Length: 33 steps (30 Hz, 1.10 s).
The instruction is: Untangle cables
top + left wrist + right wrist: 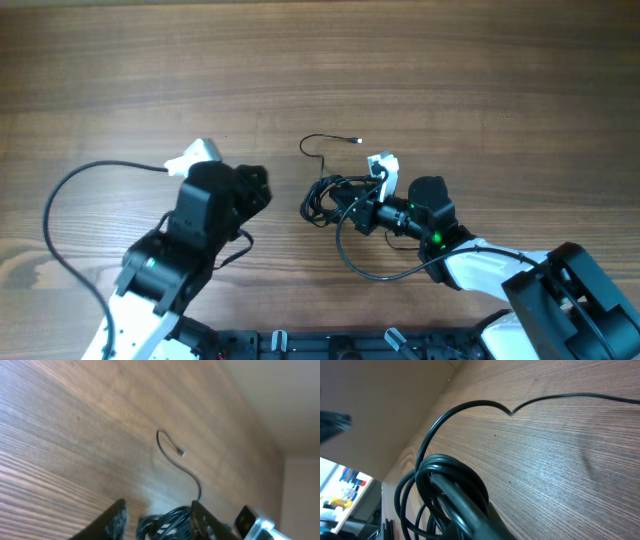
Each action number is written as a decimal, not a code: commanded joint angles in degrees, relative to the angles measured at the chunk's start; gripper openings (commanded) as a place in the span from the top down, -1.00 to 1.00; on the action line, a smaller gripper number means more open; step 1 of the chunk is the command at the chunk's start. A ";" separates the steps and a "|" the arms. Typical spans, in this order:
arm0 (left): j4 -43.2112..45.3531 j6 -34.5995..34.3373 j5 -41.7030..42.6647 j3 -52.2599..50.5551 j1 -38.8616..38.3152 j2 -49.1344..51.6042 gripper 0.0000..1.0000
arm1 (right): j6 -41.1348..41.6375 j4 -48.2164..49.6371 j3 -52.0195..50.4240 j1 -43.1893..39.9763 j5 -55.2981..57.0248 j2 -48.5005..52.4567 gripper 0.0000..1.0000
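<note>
we find the cables (325,195) bunched in one dark clump just right of the middle of the overhead frame, so we judge the untangling to be at an early stage. one strand is already clear of the knot: it arcs up from the clump and ends in a small plug tip (358,141) lying alone on the bare table (420,60). the thin loop that sags out toward the lower middle of that frame is the right arm's own cable. the rest is wound together, and we cannot count the cords in it.

the right gripper (350,207) reaches in from the lower right with its jaws closed down. in the right wrist view, coils crowd around its finger (470,510) at the lower left, and we take it to be pinching the clump.

the left gripper (157,506) has its jaws partly apart with nothing between them. in the overhead view it sits left of the clump, near but not touching.

what is left, as we see it, is nearly everything: the knot has to be loosened and each cord drawn out and laid apart.
</note>
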 commanded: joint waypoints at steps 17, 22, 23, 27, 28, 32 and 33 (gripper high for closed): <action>3.89 18.99 13.09 0.68 -10.69 19.96 0.04 | 0.04 0.52 0.02 0.07 -0.52 0.35 0.80; 4.76 18.93 7.28 1.27 -9.20 17.49 0.08 | 0.04 0.26 0.02 0.07 -0.50 0.35 0.78; 4.85 18.73 7.30 1.55 -8.63 16.33 0.08 | 0.04 0.26 0.02 0.07 -0.26 0.35 0.78; 5.66 15.45 8.09 1.64 -7.78 10.60 0.06 | 0.07 0.26 0.02 0.07 0.24 0.35 0.74; 5.66 15.02 9.14 1.64 -7.78 10.29 0.08 | 0.07 0.26 0.02 0.07 0.39 0.35 0.73; 5.42 14.64 15.23 1.40 -8.15 11.04 0.20 | 0.07 0.26 0.02 0.07 0.76 0.35 0.72; 5.38 14.23 14.99 1.40 -8.55 11.80 0.21 | 0.07 0.26 0.02 0.07 0.74 0.35 0.72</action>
